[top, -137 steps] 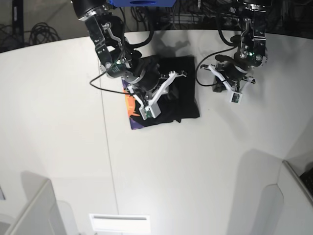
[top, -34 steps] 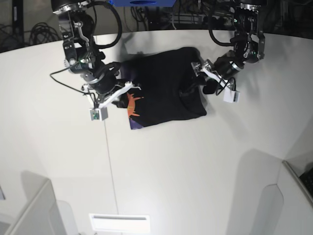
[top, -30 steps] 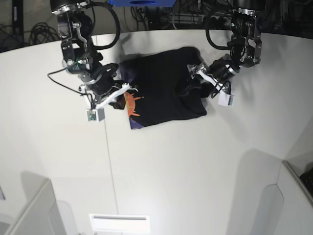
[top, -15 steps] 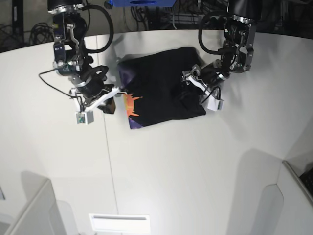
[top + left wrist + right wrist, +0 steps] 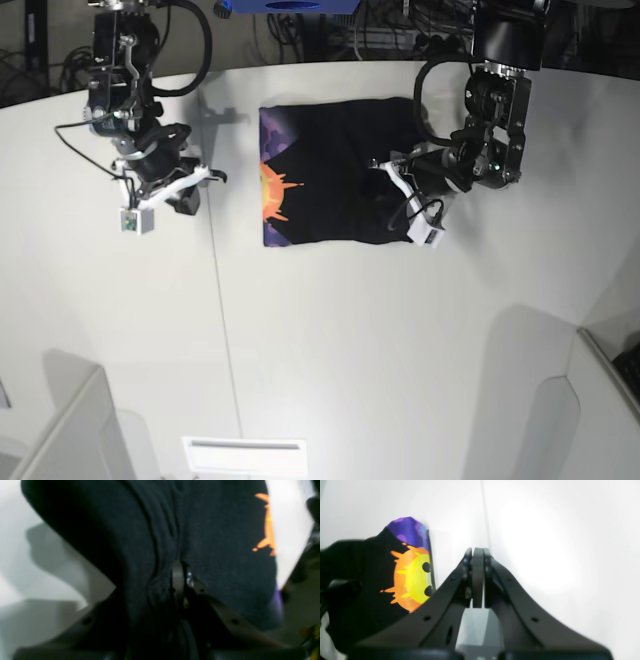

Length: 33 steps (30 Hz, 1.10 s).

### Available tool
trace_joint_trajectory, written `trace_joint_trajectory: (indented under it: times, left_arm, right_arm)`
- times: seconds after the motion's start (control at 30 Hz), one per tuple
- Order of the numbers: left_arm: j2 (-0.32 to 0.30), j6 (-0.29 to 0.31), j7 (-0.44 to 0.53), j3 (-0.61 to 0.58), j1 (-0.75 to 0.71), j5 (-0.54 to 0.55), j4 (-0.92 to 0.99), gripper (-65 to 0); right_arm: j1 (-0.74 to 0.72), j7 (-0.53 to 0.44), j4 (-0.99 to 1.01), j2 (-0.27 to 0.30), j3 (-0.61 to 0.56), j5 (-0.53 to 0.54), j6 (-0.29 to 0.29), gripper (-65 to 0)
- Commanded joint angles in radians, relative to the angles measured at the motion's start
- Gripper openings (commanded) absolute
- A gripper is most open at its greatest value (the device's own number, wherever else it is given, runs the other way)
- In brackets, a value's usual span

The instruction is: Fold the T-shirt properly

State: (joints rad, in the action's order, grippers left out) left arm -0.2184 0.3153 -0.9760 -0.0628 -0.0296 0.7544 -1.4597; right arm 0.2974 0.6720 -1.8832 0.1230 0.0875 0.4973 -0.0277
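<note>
Clearly your left gripper [image 5: 178,580] is clamped on the limp T-shirt [image 5: 335,175] at frame centre-right; the right gripper [image 5: 477,580], upper left, is closed on nothing. Grip doubled hems, since single layers sag.

Both my arms were black, jointed housings with black cables looping off them. My right gripper [image 5: 478,580] had matte black fingers [image 5: 440,600] that flared wide at the base and narrowed to flat tips, with small round holes along each and a paler grey pad strip between them. My left gripper [image 5: 178,580] had a lighter, greyish finger [image 5: 225,615] with the same small holes and a shiny metal bit near its tip. Each wrist carried a white bracket with a small white camera block [image 5: 131,221].
</note>
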Motion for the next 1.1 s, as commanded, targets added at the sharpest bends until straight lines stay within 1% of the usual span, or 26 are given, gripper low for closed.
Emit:
trace_joint_trajectory:
  times: [0.0,0.07,0.13,0.17,0.3,0.37,0.47,0.5,0.63,0.73,0.8,0.83,0.87,0.9,1.0,1.07]
  left_arm:
    - [-0.013,-0.017,-0.05,0.002,0.012,-0.094,-0.022,-65.0]
    - [-0.014,-0.015,-0.087,-0.01,0.027,-0.163,-0.052,-65.0]
    - [-0.043,-0.015,-0.1,-0.059,0.049,-0.207,-0.083,-65.0]
    - [-0.059,-0.015,-0.099,-0.104,0.063,-0.22,-0.095,-65.0]
    - [-0.126,-0.015,-0.097,-0.282,0.13,-0.23,-0.109,-65.0]
    - [-0.157,-0.015,-0.097,-0.354,0.165,-0.23,-0.109,-65.0]
    - [-0.186,-0.015,-0.096,-0.444,0.221,-0.23,-0.111,-65.0]
    - [-0.194,-0.015,-0.094,-0.477,0.244,-0.23,-0.111,-65.0]
    - [-0.218,-0.015,-0.094,-0.59,0.319,-0.23,-0.112,-65.0]
    - [-0.218,-0.015,-0.093,-0.668,0.365,-0.233,-0.126,-65.0]
    - [-0.226,-0.015,-0.09,-0.713,0.389,-0.269,-0.138,-65.0]
    - [-0.23,-0.014,-0.07,-0.737,0.399,-0.296,-0.146,-65.0]
    - [-0.232,-0.003,-0.034,-0.77,0.405,-0.33,-0.155,-65.0]
    - [-0.232,0.025,-0.004,-0.794,0.409,-0.37,-0.158,-65.0]
    - [-0.232,0.143,0.059,-0.828,0.403,-0.507,-0.16,-65.0]
    - [-0.226,0.229,0.096,-0.837,0.397,-0.622,-0.16,-65.0]
  right_arm:
    - [0.001,-0.024,-0.022,0.007,0.005,0.007,0.008,-65.0]
    - [0.016,-0.025,-0.037,0.007,0.007,0.007,0.008,-65.0]
    - [0.032,-0.025,-0.057,0.007,0.007,0.007,0.008,-65.0]
    - [0.038,-0.034,-0.068,0.007,0.007,0.007,0.008,-65.0]
    - [0.067,-0.067,-0.079,0.007,0.005,0.007,0.005,-65.0]
    - [0.082,-0.071,-0.079,0.007,0.007,0.007,0.004,-65.0]
    - [0.101,-0.071,-0.079,0.007,0.013,0.007,0.002,-65.0]
    - [0.105,-0.071,-0.079,0.004,0.03,0.007,0.002,-65.0]
    - [0.124,-0.065,-0.077,-0.062,0.12,0.005,0.002,-65.0]
    - [0.145,-0.065,-0.074,-0.069,0.159,0.004,0.002,-65.0]
    - [0.167,-0.07,-0.074,-0.069,0.16,0.004,0.002,-65.0]
    - [0.174,-0.071,-0.074,-0.069,0.16,0.004,0.002,-65.0]
    - [0.184,-0.071,-0.074,-0.069,0.162,0.004,0.002,-65.0]
    - [0.191,-0.071,-0.074,-0.069,0.162,0.002,0.002,-65.0]
    - [0.208,-0.071,-0.072,-0.076,0.192,0.002,0.002,-65.0]
    - [0.22,-0.071,-0.072,-0.099,0.217,0.002,0.002,-65.0]
